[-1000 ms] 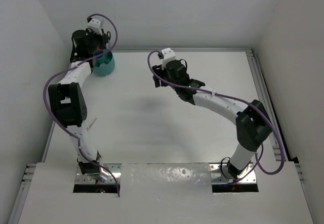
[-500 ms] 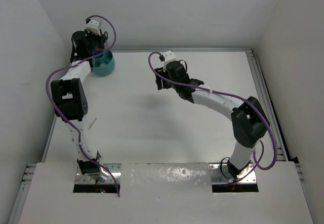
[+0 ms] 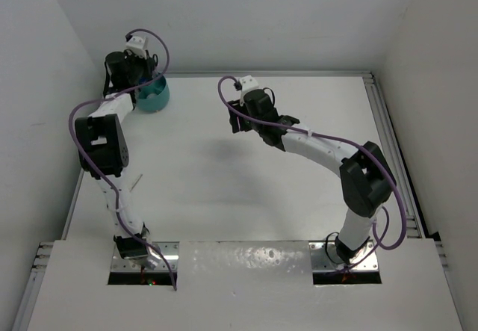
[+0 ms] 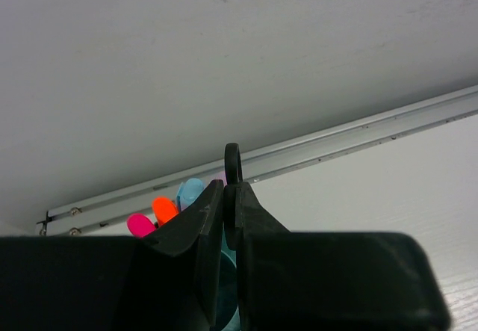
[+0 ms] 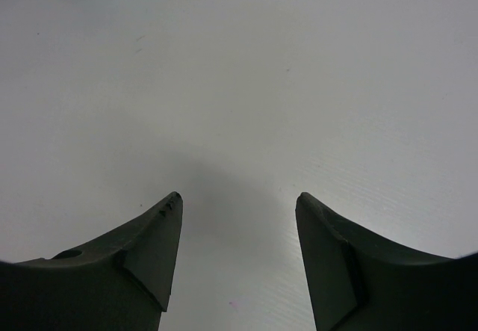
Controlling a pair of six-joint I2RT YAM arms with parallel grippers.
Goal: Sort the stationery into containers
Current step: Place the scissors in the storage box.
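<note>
Scissors (image 4: 233,161) pinched in tightly closed left tool (image 4: 224,190), just above teal cup (image 3: 155,98); right tool (image 5: 239,200) parted, empty, well apart.

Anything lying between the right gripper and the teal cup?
No. The top view shows only bare table between the right gripper and the teal cup.

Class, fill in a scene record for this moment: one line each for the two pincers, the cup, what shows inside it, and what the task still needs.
left pincer: shut on the scissors, whose black handle loop sticks up between the fingertips; above the cup
right pincer: open, holding nothing, above the table
teal cup: far left corner of the table, upright
inside cup: tops of pink marker, orange marker, light-blue marker
still needed: scissors not yet released
</note>
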